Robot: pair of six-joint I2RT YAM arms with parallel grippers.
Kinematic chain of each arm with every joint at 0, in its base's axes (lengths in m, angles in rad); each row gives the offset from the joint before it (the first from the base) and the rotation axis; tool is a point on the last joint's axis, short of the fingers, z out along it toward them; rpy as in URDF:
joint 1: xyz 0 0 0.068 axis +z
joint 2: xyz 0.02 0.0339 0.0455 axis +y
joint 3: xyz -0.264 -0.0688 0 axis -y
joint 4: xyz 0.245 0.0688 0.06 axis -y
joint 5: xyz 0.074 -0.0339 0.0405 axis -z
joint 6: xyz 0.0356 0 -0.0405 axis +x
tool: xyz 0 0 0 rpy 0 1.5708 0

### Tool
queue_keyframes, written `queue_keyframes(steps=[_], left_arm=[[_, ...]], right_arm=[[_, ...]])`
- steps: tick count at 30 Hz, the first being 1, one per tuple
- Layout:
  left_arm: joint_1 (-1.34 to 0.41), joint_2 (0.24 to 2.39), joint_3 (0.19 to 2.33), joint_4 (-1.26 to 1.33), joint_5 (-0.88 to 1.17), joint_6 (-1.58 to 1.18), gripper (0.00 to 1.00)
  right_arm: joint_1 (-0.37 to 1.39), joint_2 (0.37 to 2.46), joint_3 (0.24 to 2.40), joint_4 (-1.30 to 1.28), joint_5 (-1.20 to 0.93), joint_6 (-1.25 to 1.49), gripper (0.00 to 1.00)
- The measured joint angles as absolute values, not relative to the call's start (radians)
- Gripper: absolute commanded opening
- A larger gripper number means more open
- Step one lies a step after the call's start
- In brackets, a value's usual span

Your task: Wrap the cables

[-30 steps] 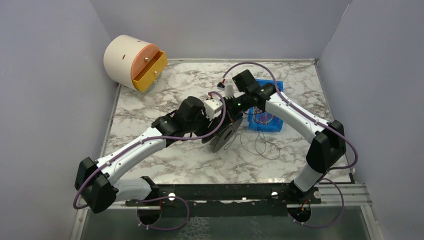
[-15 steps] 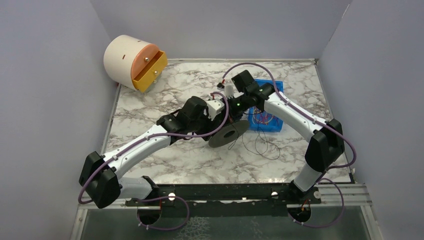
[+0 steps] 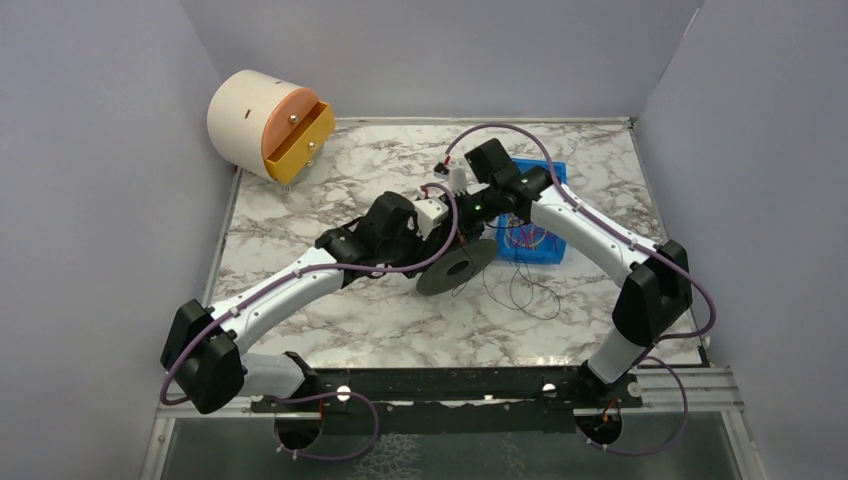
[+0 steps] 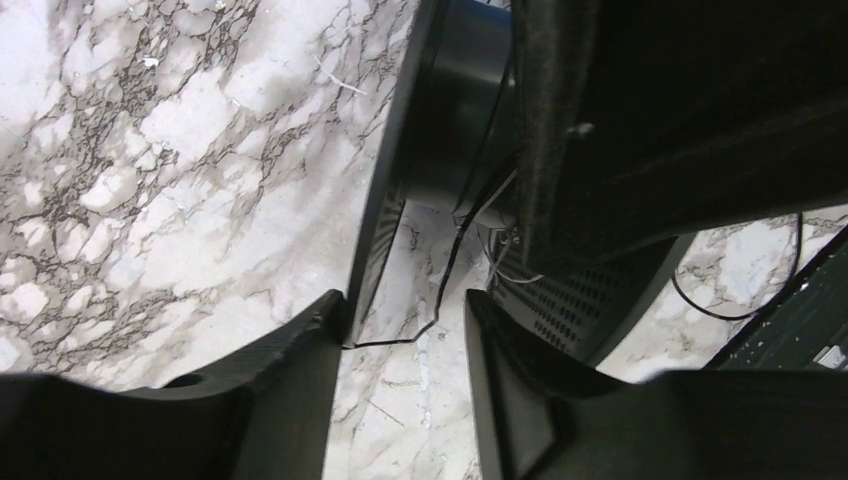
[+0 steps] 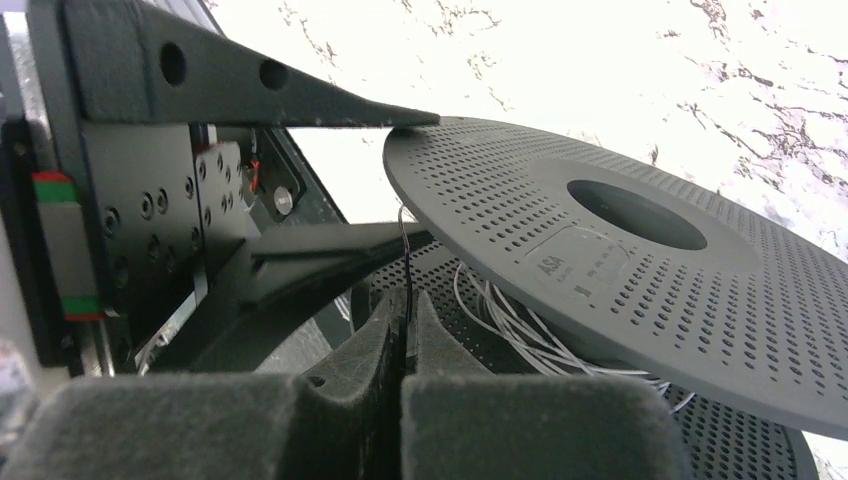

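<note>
Just beyond the spool (image 3: 457, 266), which sits tilted over the table (image 3: 300, 200), the right pincer (image 5: 403, 345) is clamped tight on the thin black cable (image 5: 405, 270), and the cable runs from its tips, with a bend, to the flange's rim by the left pincer's tips. At the spool's far left rim the left pincer (image 4: 405, 330) stands parted astride the flange edge, both arms reaching in low, elbows bent.
</note>
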State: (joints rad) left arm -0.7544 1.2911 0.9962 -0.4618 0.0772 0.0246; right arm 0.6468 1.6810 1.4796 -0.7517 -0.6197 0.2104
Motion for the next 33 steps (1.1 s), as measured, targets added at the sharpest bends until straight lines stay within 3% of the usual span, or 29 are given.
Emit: queue_keyframes(steps=[6, 9, 10, 20, 26, 33], left_arm=[[-0.750, 1.293, 0.996, -0.457, 0.077, 0.023, 0.26], [-0.748, 1.293, 0.996, -0.456, 0.077, 0.023, 0.02], [-0.748, 1.293, 0.996, -0.456, 0.078, 0.022, 0.00], [-0.752, 1.276, 0.979, -0.446, 0.087, 0.021, 0.00], [-0.752, 1.237, 0.952, -0.440, 0.087, 0.019, 0.00], [-0.752, 1.211, 0.933, -0.445, 0.085, 0.006, 0.00]], right_arm=[[0.647, 1.667, 1.468, -0.747, -0.622, 0.212, 0.01], [0.647, 1.664, 1.466, -0.743, -0.622, 0.213, 0.01], [0.647, 1.662, 1.465, -0.741, -0.622, 0.215, 0.01], [0.647, 1.658, 1.454, -0.703, -0.596, 0.244, 0.01], [0.655, 1.655, 1.453, -0.704, -0.509, 0.245, 0.14], [0.653, 1.596, 1.441, -0.704, -0.331, 0.219, 0.21]])
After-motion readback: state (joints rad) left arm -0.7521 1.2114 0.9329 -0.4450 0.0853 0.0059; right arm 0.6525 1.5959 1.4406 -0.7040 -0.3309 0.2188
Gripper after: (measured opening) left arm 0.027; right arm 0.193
